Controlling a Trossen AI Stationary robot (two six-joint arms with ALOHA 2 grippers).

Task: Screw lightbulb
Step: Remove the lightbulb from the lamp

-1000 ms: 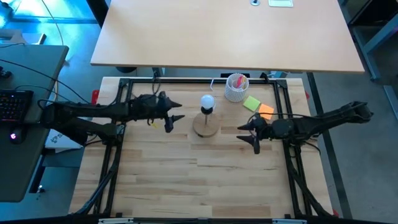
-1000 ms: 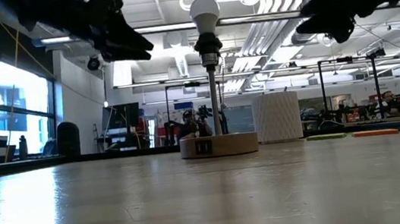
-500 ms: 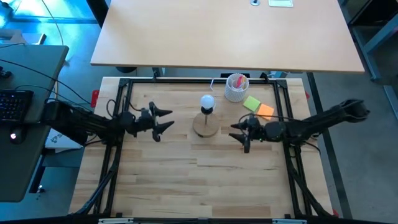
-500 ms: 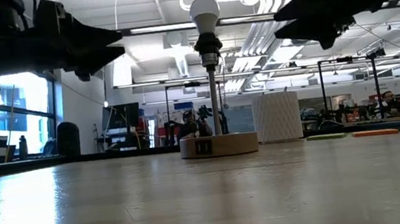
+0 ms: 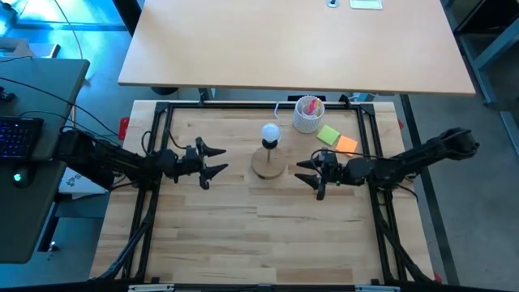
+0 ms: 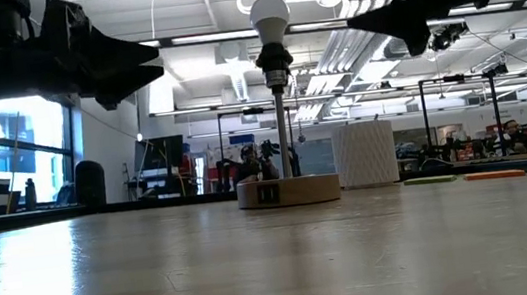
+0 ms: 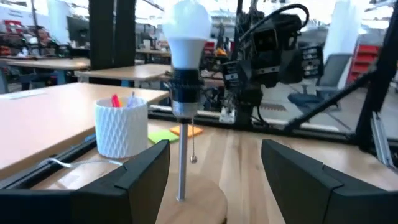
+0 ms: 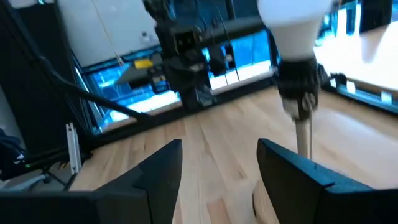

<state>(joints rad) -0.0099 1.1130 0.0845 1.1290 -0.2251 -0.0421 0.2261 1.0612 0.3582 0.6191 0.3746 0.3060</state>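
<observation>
At the middle of the desk [image 5: 243, 227], the bulb [image 5: 270, 132] sits upright in the black socket [image 6: 273, 61] on top of a thin post, which rises from a round wooden base [image 5: 268, 166]. Nothing holds it; only the socket keeps it standing. How deeply it is threaded cannot be told, though it sits straight and looks seated.

Left jaws hang above the desk on the bulb's left, well apart from it, spread wide and empty, pointed at the lamp. The left wrist view shows the bulb high up and framed between them, so they are lined up with it but too far back to touch it.

Right jaws hover on the opposite side, nearer the base but still clear of it. They too are parted and grasp nothing, with the post just past them in the right wrist view. The two arms face each other across the lamp, leaving it free.

Behind the lamp stand a white cup [image 5: 308, 113] and green [image 5: 328, 134] and orange [image 5: 346, 144] notes, out of the way.

With both jaws released and the bulb in its socket, the screwing looks finished or paused.
</observation>
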